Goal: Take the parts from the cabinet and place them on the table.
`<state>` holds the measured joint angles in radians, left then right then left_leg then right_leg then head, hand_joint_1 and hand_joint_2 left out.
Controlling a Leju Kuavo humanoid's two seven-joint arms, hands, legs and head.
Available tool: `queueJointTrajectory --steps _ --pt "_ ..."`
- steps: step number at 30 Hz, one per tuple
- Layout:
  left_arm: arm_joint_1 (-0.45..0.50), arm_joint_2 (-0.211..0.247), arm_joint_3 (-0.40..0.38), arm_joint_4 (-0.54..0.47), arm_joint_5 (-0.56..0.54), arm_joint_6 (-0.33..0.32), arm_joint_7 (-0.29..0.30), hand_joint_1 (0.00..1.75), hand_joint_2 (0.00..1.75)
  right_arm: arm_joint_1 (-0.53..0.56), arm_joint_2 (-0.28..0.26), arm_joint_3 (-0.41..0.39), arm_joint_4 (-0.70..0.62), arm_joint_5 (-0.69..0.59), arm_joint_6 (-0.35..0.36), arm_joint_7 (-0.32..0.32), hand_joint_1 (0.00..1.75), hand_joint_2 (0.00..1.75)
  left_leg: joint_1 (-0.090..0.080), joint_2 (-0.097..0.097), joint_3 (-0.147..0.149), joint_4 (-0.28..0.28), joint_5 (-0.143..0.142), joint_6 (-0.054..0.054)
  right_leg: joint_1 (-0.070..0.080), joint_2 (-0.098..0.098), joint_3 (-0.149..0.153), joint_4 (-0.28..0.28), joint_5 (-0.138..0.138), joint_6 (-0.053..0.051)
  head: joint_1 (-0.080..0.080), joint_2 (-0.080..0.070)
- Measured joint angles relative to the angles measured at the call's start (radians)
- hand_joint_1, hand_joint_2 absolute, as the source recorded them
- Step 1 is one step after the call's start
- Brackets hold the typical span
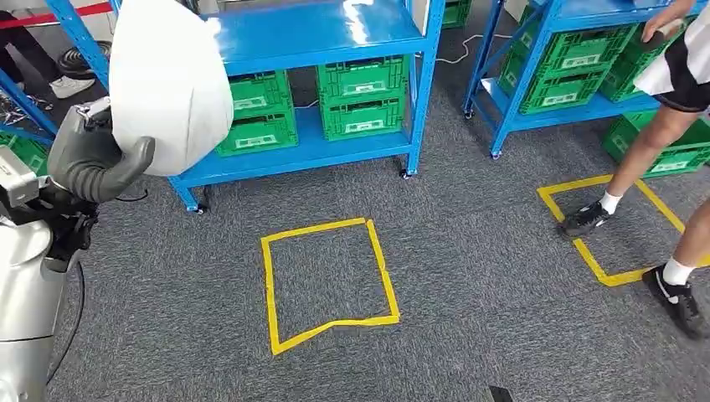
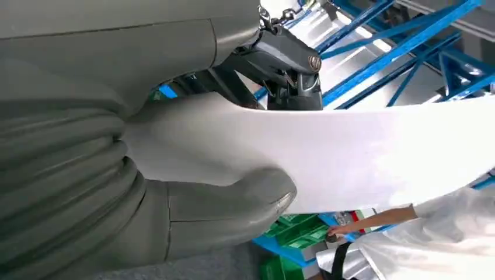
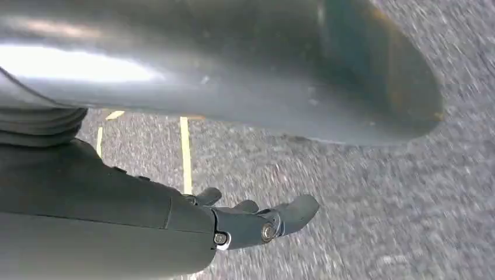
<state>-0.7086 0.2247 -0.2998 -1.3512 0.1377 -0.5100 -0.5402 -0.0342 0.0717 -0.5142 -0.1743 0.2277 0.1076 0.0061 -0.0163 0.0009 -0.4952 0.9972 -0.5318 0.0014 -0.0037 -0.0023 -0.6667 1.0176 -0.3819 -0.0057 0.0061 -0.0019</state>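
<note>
One large white curved shell part is riding raised in my left hand, thumb clamping its edge. I am judging it light, stiff, slippery. Right hand is hanging empty, fingers loosely apart.

Grey carpet is covering the floor. A yellow tape square is lying at centre frame, and a second tape square is sitting at the right. Green crates are resting on a blue shelving rack along the top. At the right edge a person is standing in black sneakers.
</note>
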Motion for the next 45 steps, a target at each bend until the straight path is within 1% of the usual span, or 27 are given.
queueJointTrajectory --steps 1,2,4,5,6,8,10,11,12,16,18,20,21,22,23,24,26,27,30,32,33,35,37,39,41,42,45 --pt "-0.001 -0.001 0.0 0.002 0.0 0.0 -0.001 1.75 1.75 0.001 -0.002 0.0 0.0 0.001 0.0 0.0 0.0 0.0 0.016 0.005 -0.003 -0.012 0.018 0.01 0.0 0.003 -0.007 0.005 -0.008 0.007 -0.001 0.0" --pt "-0.002 -0.001 -0.001 0.002 0.0 0.0 -0.002 1.75 1.75 0.0 -0.001 0.0 0.0 0.002 0.0 0.0 0.0 0.0 0.014 0.007 -0.015 -0.013 0.028 0.017 0.004 0.006 -0.018 0.028 -0.048 0.011 0.0 0.0" --pt "-0.001 -0.001 -0.001 0.003 0.0 0.0 -0.005 1.75 1.75 -0.001 0.0 0.0 0.0 0.003 0.002 0.0 0.0 0.0 0.014 0.008 -0.047 -0.01 0.05 0.025 -0.002 0.006 -0.059 0.165 -0.171 0.019 0.002 0.0" --pt "0.0 -0.001 -0.001 0.004 0.0 0.0 -0.005 1.75 1.75 -0.001 -0.001 0.0 0.0 0.003 0.002 0.0 0.0 0.0 0.014 0.008 -0.065 -0.006 0.061 0.025 -0.003 0.006 -0.08 0.247 -0.213 0.023 0.002 0.0" --pt "0.002 -0.001 -0.001 0.004 0.0 0.0 -0.006 1.75 1.75 -0.001 -0.001 0.0 0.0 0.005 0.002 0.0 0.0 0.0 0.015 0.008 -0.082 -0.001 0.071 0.024 -0.004 0.006 -0.088 0.304 -0.224 0.026 0.002 0.0" --pt "0.008 -0.001 -0.001 0.004 0.0 0.002 -0.006 1.75 1.75 -0.001 -0.001 0.0 0.0 0.006 0.002 0.0 0.0 0.0 0.018 0.008 -0.121 0.012 0.09 0.018 -0.009 0.005 -0.054 0.307 -0.163 0.03 0.002 0.0" --pt "0.01 -0.001 -0.001 0.003 0.0 0.003 -0.006 1.75 1.75 -0.002 -0.002 0.0 0.0 0.007 0.002 0.0 0.0 0.0 0.022 0.008 -0.153 0.029 0.103 0.01 -0.014 0.005 0.043 0.187 -0.112 0.034 0.002 0.0" --pt "0.009 -0.001 -0.001 0.0 0.001 0.003 -0.007 1.75 1.75 -0.005 -0.002 0.0 0.0 0.009 0.002 0.0 0.0 0.0 0.022 0.007 -0.167 0.041 0.109 0.002 -0.017 0.006 0.114 0.087 -0.142 0.035 0.003 0.0" --pt "0.009 0.0 0.0 -0.005 0.003 0.006 -0.009 1.75 1.75 -0.008 -0.002 0.0 0.0 0.009 0.002 0.0 0.0 0.0 0.02 0.008 -0.18 0.048 0.112 -0.003 -0.007 0.008 0.155 0.015 -0.179 0.026 0.002 0.0" --pt "0.013 -0.002 0.0 -0.005 0.006 0.008 -0.012 1.75 1.75 -0.004 -0.001 0.0 0.0 0.012 0.002 0.002 0.0 0.0 0.023 0.006 -0.183 0.04 0.137 -0.031 -0.008 0.006 0.135 0.012 -0.157 -0.012 0.003 0.0" --pt "0.015 -0.002 0.0 -0.006 0.005 0.008 -0.011 1.75 1.75 -0.005 -0.001 0.0 0.0 0.012 0.002 0.001 0.0 0.0 0.025 0.003 -0.21 0.099 0.063 -0.041 -0.01 0.001 0.121 0.011 -0.141 -0.026 0.001 0.0" --pt "0.017 -0.002 0.0 -0.005 0.004 0.008 -0.011 1.75 1.75 -0.004 -0.001 0.0 0.0 0.012 0.002 0.0 0.0 0.0 0.026 0.003 -0.255 0.245 -0.027 -0.05 -0.009 0.0 0.105 0.012 -0.128 -0.03 0.001 0.0" --pt "0.02 -0.002 0.0 -0.005 0.004 0.008 -0.011 1.75 1.75 -0.004 -0.001 0.0 0.0 0.012 0.002 0.001 0.0 0.0 0.026 0.003 -0.276 0.315 -0.052 -0.052 -0.008 0.0 0.096 0.013 -0.122 -0.03 0.001 0.0" --pt "0.024 -0.002 0.0 -0.005 0.0 0.008 -0.011 1.75 1.75 -0.004 -0.001 0.0 0.0 0.013 0.002 0.001 0.0 0.0 0.026 0.003 -0.277 0.347 -0.049 -0.052 -0.008 0.0 0.086 0.015 -0.115 -0.029 0.001 0.0" --pt "0.026 -0.002 0.0 -0.005 -0.003 0.007 -0.011 1.75 1.75 -0.003 -0.001 0.0 0.0 0.013 0.003 0.001 0.0 0.0 0.026 0.003 -0.253 0.326 -0.029 -0.05 -0.007 0.0 0.079 0.016 -0.11 -0.027 0.001 0.0" --pt "0.026 -0.002 0.0 -0.005 -0.003 0.007 -0.011 1.75 1.75 -0.002 -0.001 0.0 0.0 0.014 0.005 0.001 0.0 0.0 0.026 0.003 -0.203 0.257 0.0 -0.046 -0.007 0.001 0.074 0.017 -0.106 -0.024 0.001 0.0" --pt "0.023 -0.002 0.0 -0.006 -0.005 0.007 -0.014 1.75 1.75 -0.003 -0.001 0.0 0.0 0.015 0.012 0.001 0.0 0.0 0.023 0.011 -0.074 0.067 0.044 -0.033 -0.007 -0.003 0.073 0.017 -0.101 -0.02 0.001 0.0" --pt "0.021 -0.002 0.0 -0.006 -0.005 0.006 -0.016 1.75 1.75 -0.004 -0.001 0.0 0.0 0.016 0.017 -0.001 0.0 0.0 0.011 0.027 -0.046 0.021 0.019 -0.026 -0.002 -0.006 0.071 0.017 -0.097 -0.014 0.001 0.0" --pt "0.017 -0.002 0.0 -0.008 -0.01 0.006 -0.018 1.75 1.75 -0.002 -0.001 0.0 0.0 0.018 0.028 0.0 0.0 0.0 0.006 0.012 -0.06 0.022 0.034 -0.009 -0.007 -0.016 0.071 0.011 -0.086 0.003 0.001 0.0" --pt "0.018 -0.003 0.0 -0.011 -0.013 0.003 -0.019 1.75 1.75 -0.003 -0.001 0.0 0.0 0.021 0.03 0.0 0.0 0.0 0.02 0.003 -0.059 0.005 0.051 0.007 -0.007 -0.018 0.068 0.018 -0.095 0.015 0.0 0.0" --pt "0.016 -0.003 0.0 -0.011 -0.013 0.001 -0.02 1.75 1.75 -0.004 -0.001 0.0 0.0 0.023 0.031 0.0 0.0 0.0 0.02 -0.003 -0.064 0.004 0.057 0.016 -0.004 -0.01 0.05 0.058 -0.131 0.018 0.002 0.0" --pt "0.019 -0.004 0.0 -0.011 -0.013 0.0 -0.02 1.75 1.75 -0.004 -0.001 0.0 0.0 0.023 0.033 0.002 0.0 0.0 0.019 -0.012 -0.076 0.007 0.064 0.021 -0.006 -0.006 -0.018 0.216 -0.213 0.023 0.001 0.0" --pt "0.024 -0.005 0.0 -0.011 -0.014 -0.001 -0.019 1.75 1.75 -0.003 -0.001 0.0 0.0 0.024 0.033 0.003 0.0 0.0 0.019 -0.029 -0.091 0.013 0.071 0.02 -0.006 -0.005 -0.064 0.322 -0.245 0.026 0.002 0.0" --pt "0.028 -0.005 0.0 -0.011 -0.015 -0.003 -0.016 1.75 1.75 -0.004 -0.001 0.0 0.0 0.024 0.033 0.006 0.0 0.0 0.02 -0.049 -0.104 0.023 0.075 0.015 -0.007 -0.002 -0.016 0.241 -0.189 0.023 0.002 0.0" --pt "0.028 -0.008 0.0 -0.019 -0.016 -0.003 -0.016 1.75 1.75 -0.005 -0.001 0.0 0.0 0.024 0.033 0.009 0.0 0.0 0.02 -0.068 -0.115 0.036 0.077 0.01 -0.009 0.03 0.087 0.058 -0.119 0.015 0.002 0.0" --pt "0.028 -0.011 0.0 -0.023 -0.016 -0.004 -0.016 1.75 1.75 -0.007 -0.002 0.0 0.0 0.024 0.033 0.012 0.0 0.0 0.018 -0.072 -0.122 0.04 0.079 0.004 -0.011 0.063 0.097 0.033 -0.141 0.015 0.001 0.0" --pt "0.027 -0.012 0.002 -0.026 -0.018 -0.009 -0.01 1.75 1.75 -0.006 -0.001 0.0 0.0 0.023 0.034 0.017 0.0 0.0 0.019 -0.096 -0.129 0.034 0.09 -0.017 -0.002 0.037 0.093 0.027 -0.125 -0.001 0.001 0.0"
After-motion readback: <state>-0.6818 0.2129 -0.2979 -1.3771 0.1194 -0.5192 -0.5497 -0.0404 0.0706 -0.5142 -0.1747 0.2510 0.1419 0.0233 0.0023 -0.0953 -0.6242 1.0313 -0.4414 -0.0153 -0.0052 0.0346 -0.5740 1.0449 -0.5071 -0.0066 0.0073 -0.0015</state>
